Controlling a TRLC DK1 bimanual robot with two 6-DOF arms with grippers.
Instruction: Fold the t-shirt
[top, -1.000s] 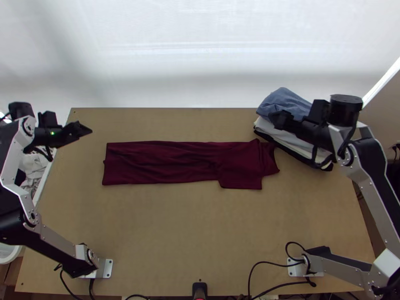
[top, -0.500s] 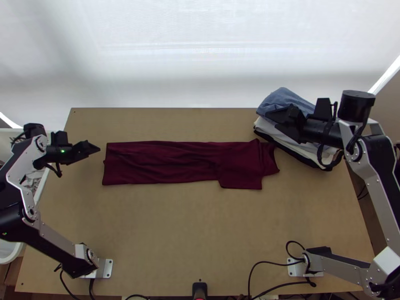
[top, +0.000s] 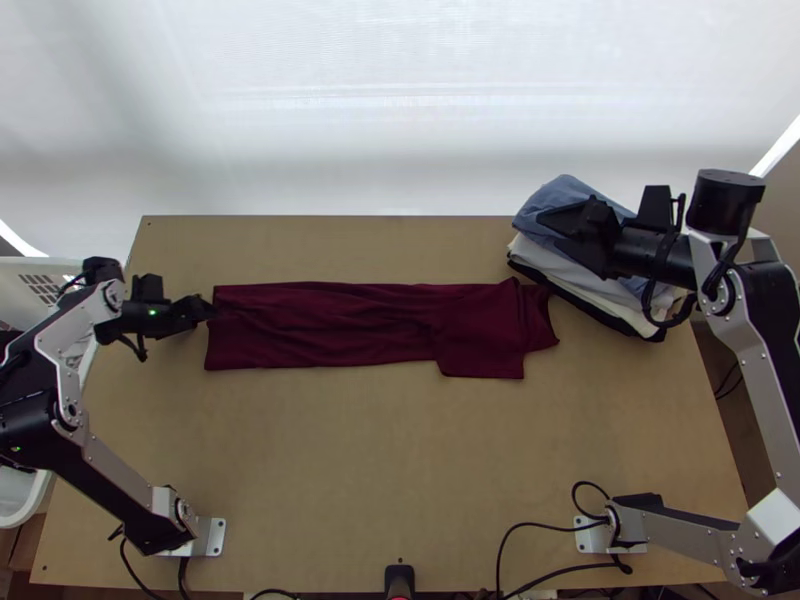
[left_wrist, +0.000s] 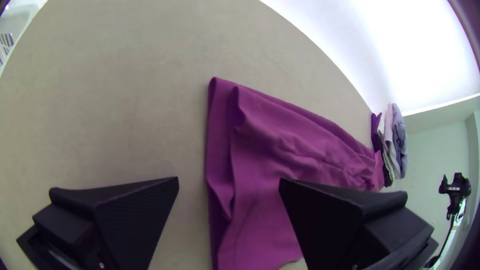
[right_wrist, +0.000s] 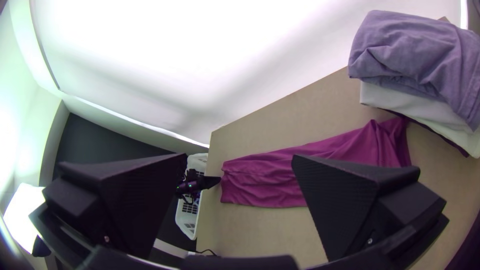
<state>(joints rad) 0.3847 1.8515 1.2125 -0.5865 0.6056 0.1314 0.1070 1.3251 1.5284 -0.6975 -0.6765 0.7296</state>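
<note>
Maroon t-shirt (top: 340, 325) is laid lengthwise away from left gripper (left_wrist: 229, 180), nearer to hem end; fingers are parted.

The dark maroon fabric t-shirt (top: 330, 325) lies flat on the desk, folded lengthwise into a long, narrow strip, lightly wrinkled. One end is straight-edged with offset layers; the other is wider and uneven, near a stack of folded clothes.

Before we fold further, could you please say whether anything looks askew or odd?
Slightly: near the clothes pile, the maroon t-shirt has a flap jutting past its otherwise straight edge; the pile's blue top garment looks rumpled.
</note>
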